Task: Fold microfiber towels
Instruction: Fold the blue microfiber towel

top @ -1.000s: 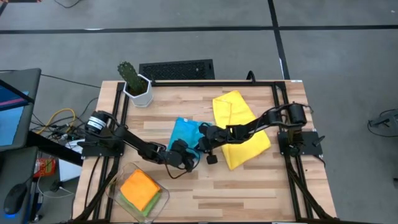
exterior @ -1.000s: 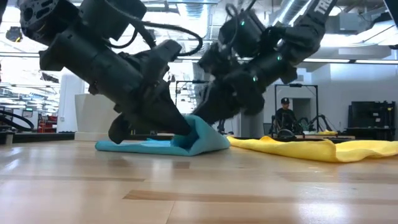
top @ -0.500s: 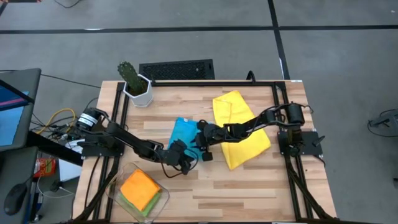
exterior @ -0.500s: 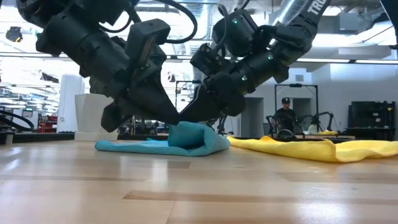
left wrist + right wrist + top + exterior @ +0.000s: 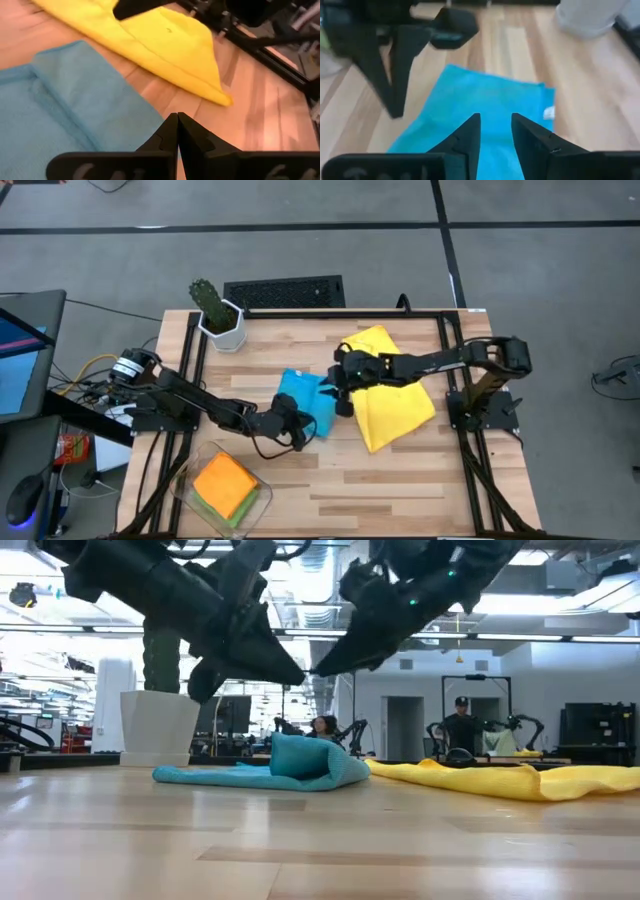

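While spread across the light slatted-wood table [image 5: 400, 470] framed in black rails, lies mostly flat as the largest cloth: the yellow microfiber towel [image 5: 395, 405], partly folded over on the table's right half, seen as a long low ridge in the low view [image 5: 520, 780] and as a pointed flap in the left wrist view [image 5: 165, 45]. Just beside it, toward the middle, rests the light blue microfiber towel [image 5: 303, 400], partly folded, one edge doubled over into a raised hump [image 5: 300, 762], flat on the wood and apart from both grippers. Reaches in from the left side as a dark jointed arm ending in the left gripper [image 5: 300, 432], fingers pressed fully together with nothing between them [image 5: 177, 134], hovering above the blue cloth's near edge. Stretches in from the right as the other dark arm, ending in the right gripper [image 5: 338, 388], poised over the blue towel's far side, fingers parted by a narrow gap [image 5: 495, 135] and gripping nothing. At the near left corner sits a clear plastic tray [image 5: 262, 498] carrying the folded orange microfiber towel [image 5: 225, 480] atop the green microfiber towel [image 5: 233, 518]. At the far left corner stands a small green cactus in a white faceted pot [image 5: 218, 320].
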